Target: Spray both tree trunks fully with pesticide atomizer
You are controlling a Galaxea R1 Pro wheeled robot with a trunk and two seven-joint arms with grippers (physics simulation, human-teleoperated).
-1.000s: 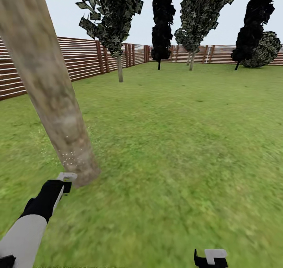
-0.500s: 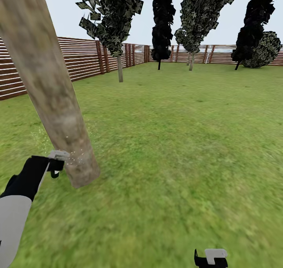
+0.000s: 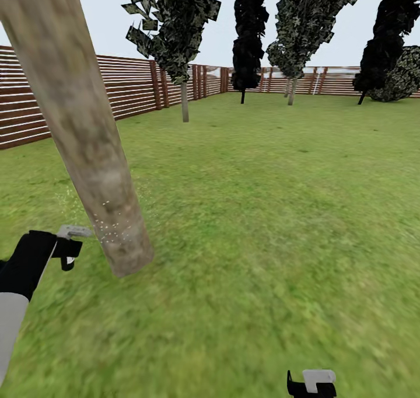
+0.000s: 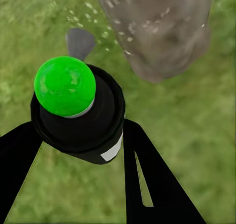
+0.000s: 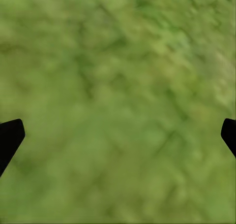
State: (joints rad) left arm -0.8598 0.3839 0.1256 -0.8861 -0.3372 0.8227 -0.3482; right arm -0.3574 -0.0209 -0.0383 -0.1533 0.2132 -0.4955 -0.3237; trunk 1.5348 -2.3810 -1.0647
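A thick, pale grey-brown mottled tree trunk (image 3: pixel 87 129) leans across the head view's left, with fine white specks low on its bark. My left gripper (image 3: pixel 69 243) hovers just left of the trunk's base and is shut on the pesticide atomizer (image 4: pixel 78 115), a small black bottle with a white band and a bright green tip. In the left wrist view the atomizer's tip points toward the foot of the trunk (image 4: pixel 157 32), with white droplets in the air around it. My right gripper (image 3: pixel 312 383) hangs low over grass, its fingers (image 5: pixel 10 135) wide open with nothing between them.
Green lawn (image 3: pixel 262 211) stretches ahead to a brown slat fence (image 3: pixel 128 88). Further off stand two slim pale-trunked trees (image 3: pixel 185 101) (image 3: pixel 291 91) with mottled foliage, and black cypresses (image 3: pixel 248 36) (image 3: pixel 388 42) near the fence.
My left arm rose and swung left, from the trunk's base to its left side. The head view shifted slightly, so the whole scene sits a little further right.
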